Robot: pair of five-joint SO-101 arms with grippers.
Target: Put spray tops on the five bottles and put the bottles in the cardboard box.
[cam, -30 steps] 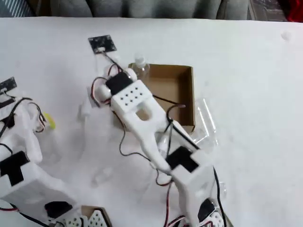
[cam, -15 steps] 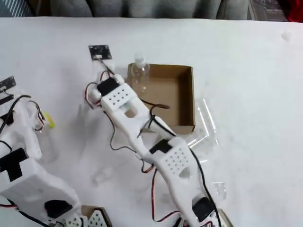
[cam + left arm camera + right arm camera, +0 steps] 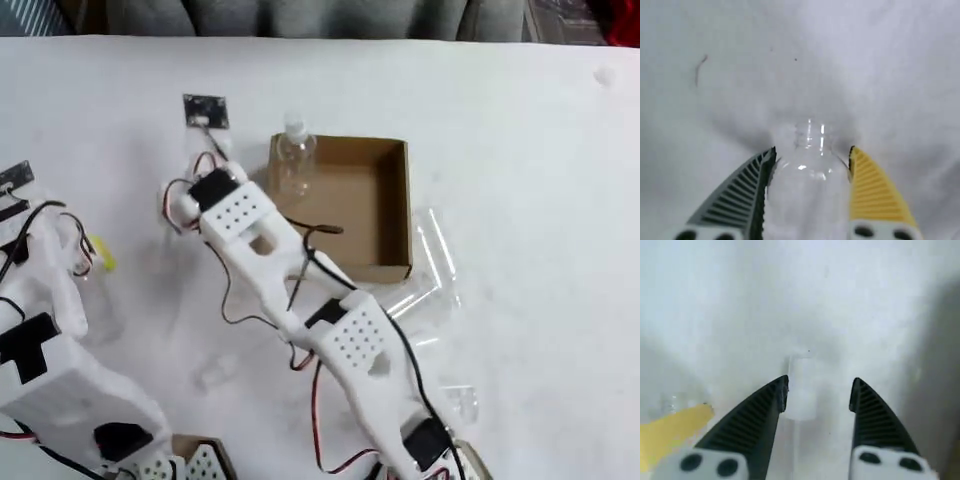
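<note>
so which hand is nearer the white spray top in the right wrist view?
Right. The right hand is open astride the spray top; the left hand is off to one side, holding a bottle.

Bright, diffuse light washes out the white table point(image 3: 520, 120), with soft grey shadows in both wrist views.

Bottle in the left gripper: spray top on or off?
Off. The bottle held in the left gripper ends in a bare threaded neck with nothing fitted on it.
</note>
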